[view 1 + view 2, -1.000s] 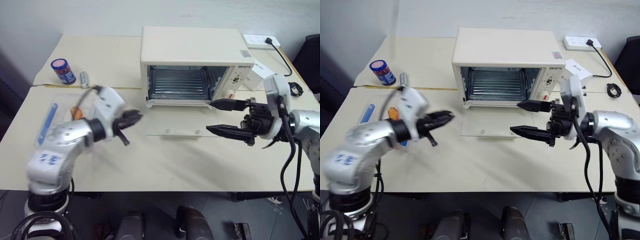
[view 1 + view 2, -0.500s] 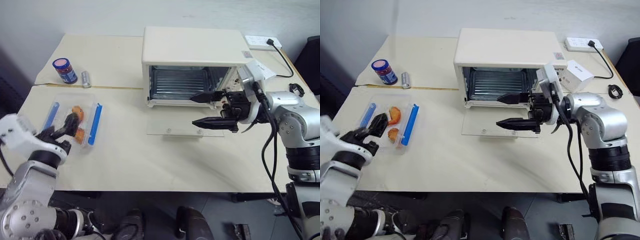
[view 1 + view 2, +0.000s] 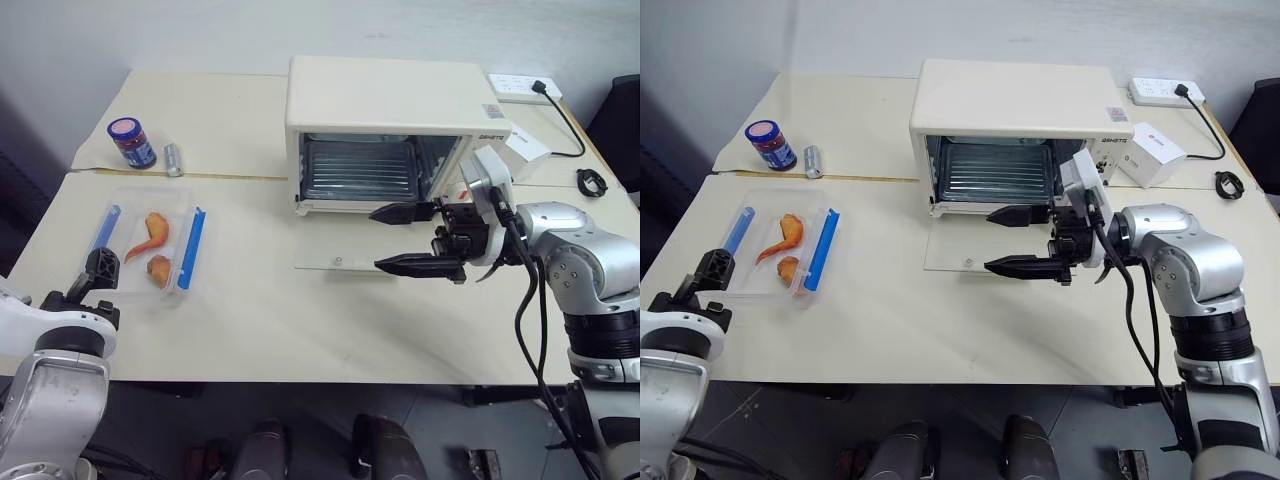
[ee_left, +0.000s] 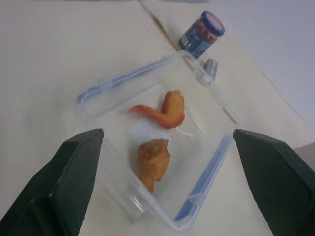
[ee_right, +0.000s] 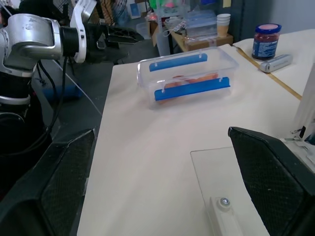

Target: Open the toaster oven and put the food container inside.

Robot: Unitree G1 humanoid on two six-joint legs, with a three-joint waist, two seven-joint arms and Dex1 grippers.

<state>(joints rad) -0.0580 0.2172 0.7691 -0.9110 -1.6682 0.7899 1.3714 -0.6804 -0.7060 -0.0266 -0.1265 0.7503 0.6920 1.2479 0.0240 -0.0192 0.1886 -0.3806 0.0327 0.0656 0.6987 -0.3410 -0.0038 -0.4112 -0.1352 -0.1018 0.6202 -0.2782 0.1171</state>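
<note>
Large cream-white boxy toaster oven (image 3: 385,100) at 12 o'clock on the pale worktop (image 3: 300,320), glass drop-down door (image 3: 345,250) already lowered flat in front, wire rack visible inside. Clear shallow rectangular plastic food container (image 3: 148,250) with blue clip strips on two sides at 9 o'clock, lying flat, orange food pieces inside, well apart from the oven. Small blue jar with pink lid (image 3: 131,142) and short metal cylinder (image 3: 171,158) side by side at 10 o'clock, beyond the container. White power strip (image 3: 522,85) and small white box (image 3: 527,146) at 2 o'clock, just beside the oven's far right side.

Left gripper (image 3: 85,285) at 8 o'clock, near the container's nearest corner, not touching it; black fingers (image 4: 59,182) spread wide, holding nothing. Right gripper (image 3: 405,238) at 3 o'clock, over the lowered door, pointing toward 9 o'clock; fingers (image 3: 415,265) spread wide and empty.
</note>
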